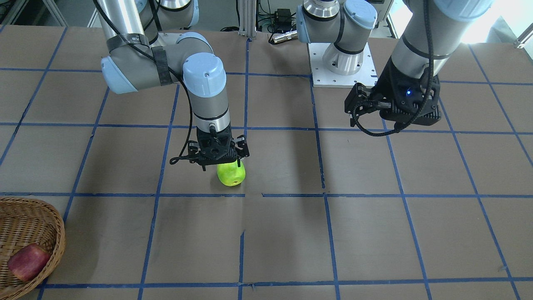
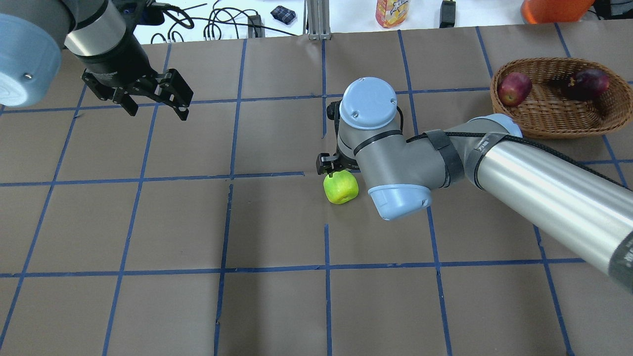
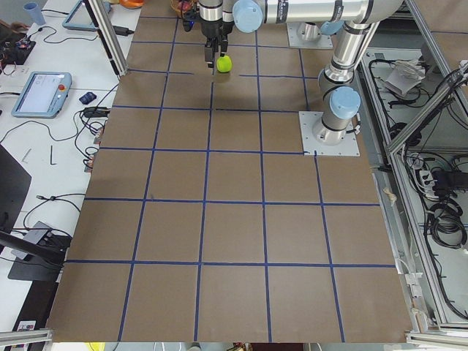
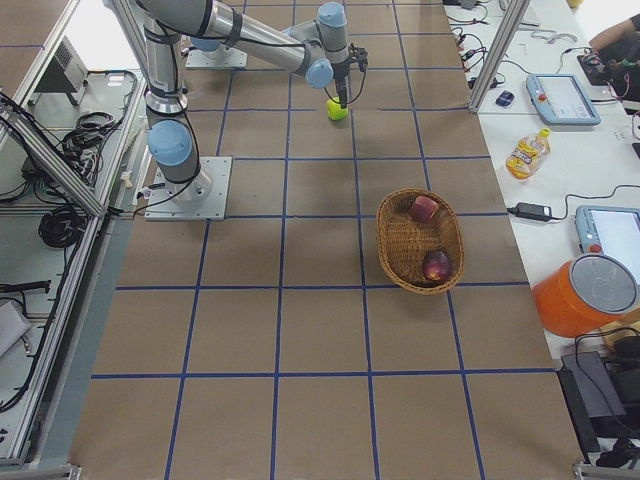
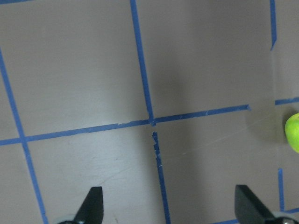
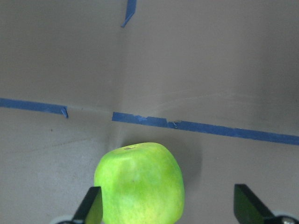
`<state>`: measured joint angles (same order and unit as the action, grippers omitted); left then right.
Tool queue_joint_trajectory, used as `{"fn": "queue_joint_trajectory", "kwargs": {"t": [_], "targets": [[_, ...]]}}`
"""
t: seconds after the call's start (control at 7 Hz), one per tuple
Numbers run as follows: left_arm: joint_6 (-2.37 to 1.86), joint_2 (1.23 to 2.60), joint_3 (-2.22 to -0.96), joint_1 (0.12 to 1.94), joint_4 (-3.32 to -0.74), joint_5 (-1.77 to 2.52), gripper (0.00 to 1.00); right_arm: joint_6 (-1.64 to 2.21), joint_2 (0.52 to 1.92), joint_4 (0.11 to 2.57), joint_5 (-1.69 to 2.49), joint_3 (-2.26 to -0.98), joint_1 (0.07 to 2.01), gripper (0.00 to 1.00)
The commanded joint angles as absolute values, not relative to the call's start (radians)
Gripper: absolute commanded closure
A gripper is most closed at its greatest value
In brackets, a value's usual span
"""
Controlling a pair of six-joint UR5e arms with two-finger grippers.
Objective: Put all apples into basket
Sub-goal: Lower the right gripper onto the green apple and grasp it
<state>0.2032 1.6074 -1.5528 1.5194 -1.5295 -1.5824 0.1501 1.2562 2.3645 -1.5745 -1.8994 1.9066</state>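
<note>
Two apples are already lying in the basket (image 2: 544, 116), the red apple (image 2: 514, 89) against one end and the dark maroon apple (image 2: 588, 83) toward the other, well apart from each other. The basket is sitting on the table (image 2: 148, 222) at its far edge on the robot's right side, away from both arms. One green apple (image 2: 340, 188) is sitting out on the brown surface near the middle of the table, just beside a line of blue tape (image 2: 267, 174). The right gripper (image 6: 167, 186) is pointing straight down over this apple with its fingers standing wide apart, one on each side of the fruit. In the right wrist view the apple is lying off centre between them: it is right next to the finger on that view's left, though whether the two are actually touching cannot be told, while a clear gap is showing between the apple and the other finger. The left gripper (image 2: 158, 113) is hanging above bare table on the robot's left side, well apart from the green apple, and its fingers are spread wide too, holding nothing. In the left wrist view only a sliver of the green apple is showing at the right edge.
</note>
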Motion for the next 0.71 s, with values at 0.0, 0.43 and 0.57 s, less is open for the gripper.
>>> {"fn": "queue_joint_trajectory", "kwargs": {"t": [0.0, 0.43, 0.57], "targets": [[0.199, 1.571, -1.546, 1.520, -1.534, -1.589, 0.00, 0.081, 1.178, 2.397, -1.486, -1.888, 1.924, 0.00], [0.195, 1.555, -1.546, 1.510, -1.546, -1.595, 0.00, 0.068, 1.155, 2.422, -1.480, -1.894, 1.927, 0.02], [0.193, 1.560, -1.545, 1.509, -1.543, -1.594, 0.00, 0.072, 1.152, 2.422, -1.483, -1.908, 1.927, 0.07]]}}
